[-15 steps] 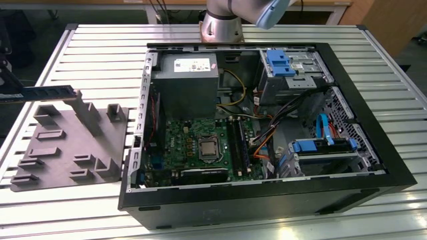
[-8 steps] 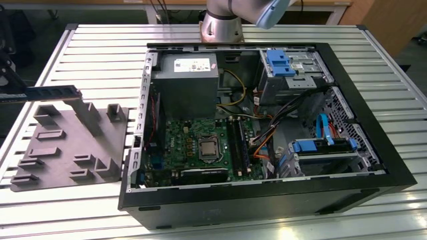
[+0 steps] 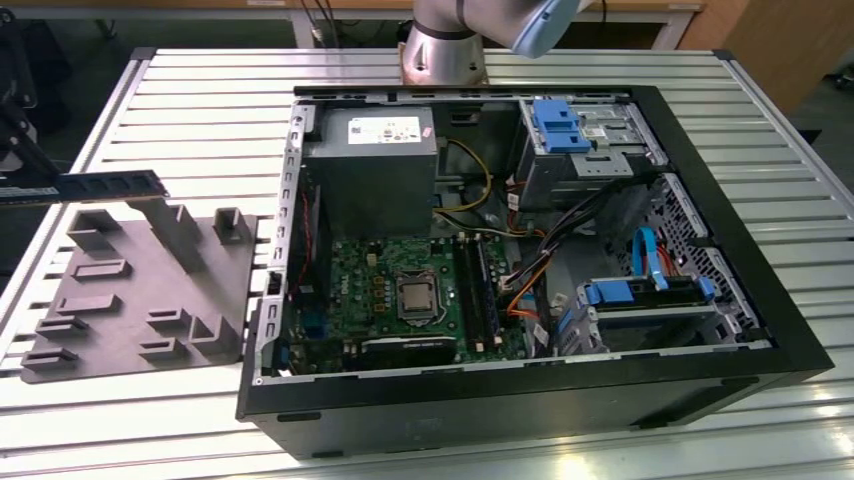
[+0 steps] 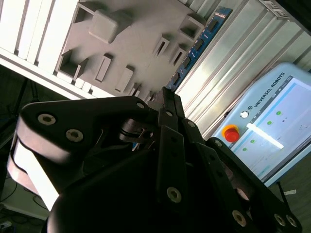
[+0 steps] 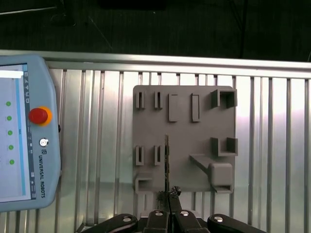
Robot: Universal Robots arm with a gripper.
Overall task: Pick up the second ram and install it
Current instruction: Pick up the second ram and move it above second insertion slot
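At the exterior view's left, the gripper [image 5: 168, 196] clamps the memory stick [image 3: 100, 186] on edge above the grey holder [image 3: 134, 300], probably to suit the slots [image 3: 475, 285].

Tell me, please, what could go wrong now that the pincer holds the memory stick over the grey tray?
1. The pincer grips the memory stick near its middle, so the free ends could tilt or slip.
2. The orange cables lie right beside the motherboard's black slots; they might snag the stick on the way in.
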